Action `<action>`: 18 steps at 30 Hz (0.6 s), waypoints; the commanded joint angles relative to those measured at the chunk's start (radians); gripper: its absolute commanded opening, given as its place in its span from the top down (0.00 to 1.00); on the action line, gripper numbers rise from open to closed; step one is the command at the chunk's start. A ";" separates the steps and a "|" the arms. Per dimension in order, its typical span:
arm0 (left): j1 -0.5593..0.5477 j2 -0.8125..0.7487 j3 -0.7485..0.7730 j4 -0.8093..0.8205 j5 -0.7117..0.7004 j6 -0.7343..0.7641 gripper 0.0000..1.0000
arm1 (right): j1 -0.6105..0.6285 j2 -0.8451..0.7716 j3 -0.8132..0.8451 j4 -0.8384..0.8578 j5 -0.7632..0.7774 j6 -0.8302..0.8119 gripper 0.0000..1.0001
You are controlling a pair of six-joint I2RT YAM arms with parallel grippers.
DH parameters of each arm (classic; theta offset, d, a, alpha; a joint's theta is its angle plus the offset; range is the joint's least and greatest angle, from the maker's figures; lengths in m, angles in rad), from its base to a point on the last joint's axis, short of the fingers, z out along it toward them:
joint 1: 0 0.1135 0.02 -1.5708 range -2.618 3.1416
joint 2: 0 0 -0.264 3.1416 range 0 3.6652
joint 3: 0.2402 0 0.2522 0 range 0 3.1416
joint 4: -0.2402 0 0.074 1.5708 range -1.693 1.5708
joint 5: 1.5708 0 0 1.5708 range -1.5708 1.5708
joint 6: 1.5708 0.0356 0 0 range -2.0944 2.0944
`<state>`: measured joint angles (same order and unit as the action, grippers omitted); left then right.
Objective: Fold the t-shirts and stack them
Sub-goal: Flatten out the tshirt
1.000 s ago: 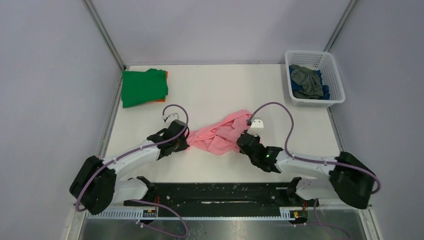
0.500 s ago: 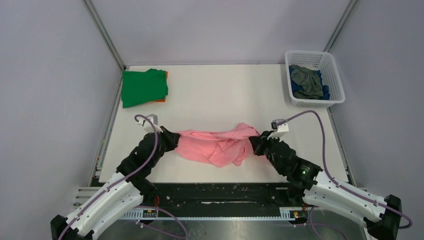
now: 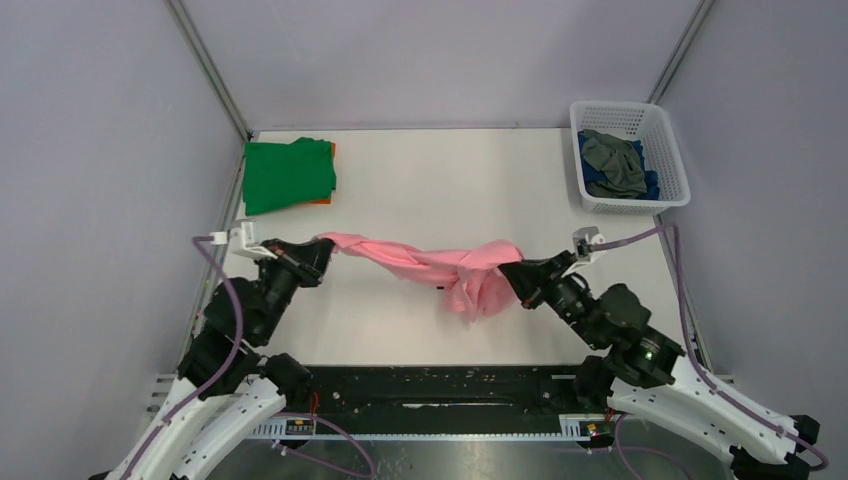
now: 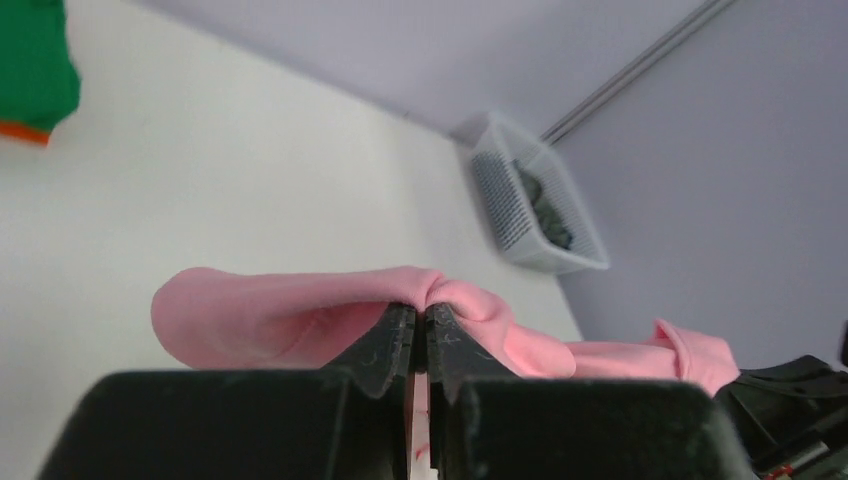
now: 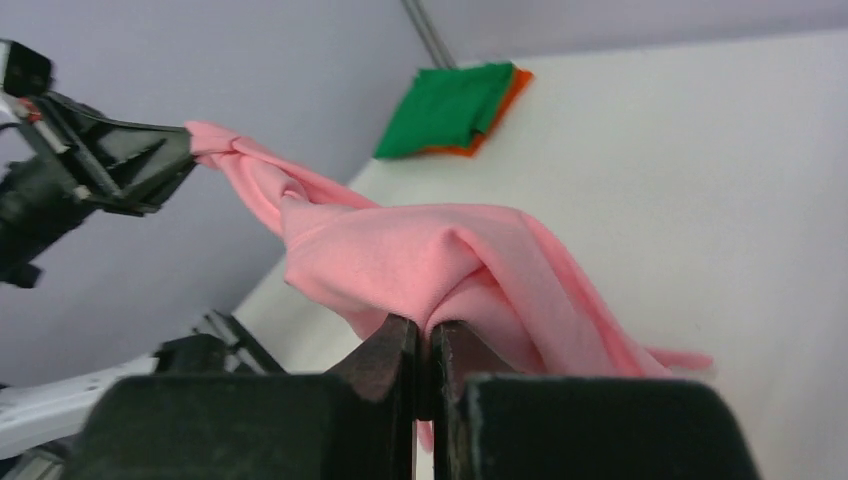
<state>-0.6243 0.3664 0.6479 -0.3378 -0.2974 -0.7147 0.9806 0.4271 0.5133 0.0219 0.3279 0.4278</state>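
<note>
Between the two pincers, the pink t-shirt (image 3: 420,262) is strung out as a twisted rope above the table (image 3: 430,180). The left gripper (image 3: 320,245) is clamped on one end of the cloth and the right gripper (image 3: 508,271) on the other, with a loose bundle drooping just beside its jaws. Beyond the left pincer lies a folded green t-shirt (image 3: 288,175); beyond the right one stands the basket (image 3: 665,150). Judging by the sag, the cloth is light, limp and easily tangled. Spreading it flat probably calls for holds at the shoulder seams or hem corners, not mid-fabric bunches.
</note>
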 commanded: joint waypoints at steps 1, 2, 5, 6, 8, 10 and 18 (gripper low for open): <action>-0.002 -0.066 0.154 0.014 0.074 0.083 1.00 | 0.002 -0.053 0.115 0.096 -0.217 -0.047 1.00; -0.002 -0.079 0.173 0.013 0.096 0.092 1.00 | 0.001 -0.059 0.136 0.096 -0.268 -0.046 1.00; -0.001 -0.114 0.230 0.031 0.177 0.108 1.00 | 0.001 -0.073 0.195 0.102 -0.414 -0.023 1.00; -0.001 -0.125 0.244 0.051 0.214 0.112 1.00 | 0.000 -0.075 0.210 0.114 -0.460 -0.010 1.00; -0.001 -0.141 0.271 0.082 0.284 0.119 1.00 | 0.001 -0.072 0.253 0.124 -0.539 0.013 1.00; -0.002 -0.141 0.305 0.096 0.357 0.120 1.00 | 0.002 -0.053 0.301 0.125 -0.639 0.035 1.00; -0.002 -0.122 0.415 0.116 0.496 0.131 1.00 | 0.001 0.003 0.440 0.117 -0.833 0.103 1.00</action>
<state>-0.6243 0.2283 1.0019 -0.2859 0.0963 -0.6075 0.9806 0.4141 0.8833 0.0914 -0.3790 0.4938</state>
